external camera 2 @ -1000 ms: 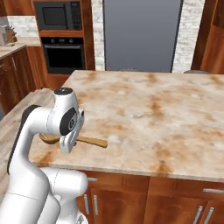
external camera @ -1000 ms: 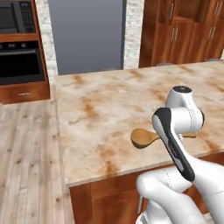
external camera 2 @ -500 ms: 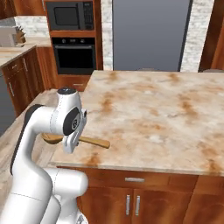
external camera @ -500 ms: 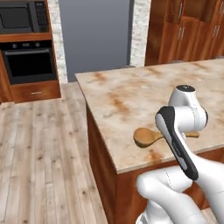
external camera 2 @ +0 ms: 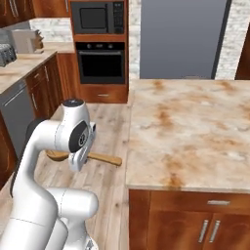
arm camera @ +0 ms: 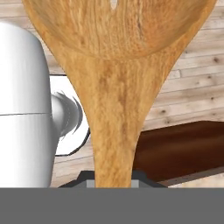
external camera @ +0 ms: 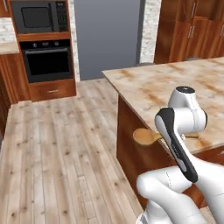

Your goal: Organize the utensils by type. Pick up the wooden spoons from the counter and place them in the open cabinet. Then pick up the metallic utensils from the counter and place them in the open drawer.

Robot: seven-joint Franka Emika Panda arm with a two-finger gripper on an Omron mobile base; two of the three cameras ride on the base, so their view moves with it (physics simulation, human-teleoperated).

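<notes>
A pale wooden plank floor (external camera: 57, 148) lies below the claw, with a black built-in oven (external camera 2: 102, 62), black microwave (external camera 2: 95, 18) and tall grey refrigerator (external camera: 107, 37) well beyond it.

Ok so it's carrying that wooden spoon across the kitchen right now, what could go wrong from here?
1. The wooden spoon is pinched at its neck, close to the bowl, with the long handle sticking out beyond the gripper; it could pivot or slip out over the wood floor.
2. The spoon sticks out sideways past both sides of the arm, so its handle end might clip the counter edge in a turn.
3. The spoon blocks much of the hand view, which may make lining up the placement harder.
</notes>
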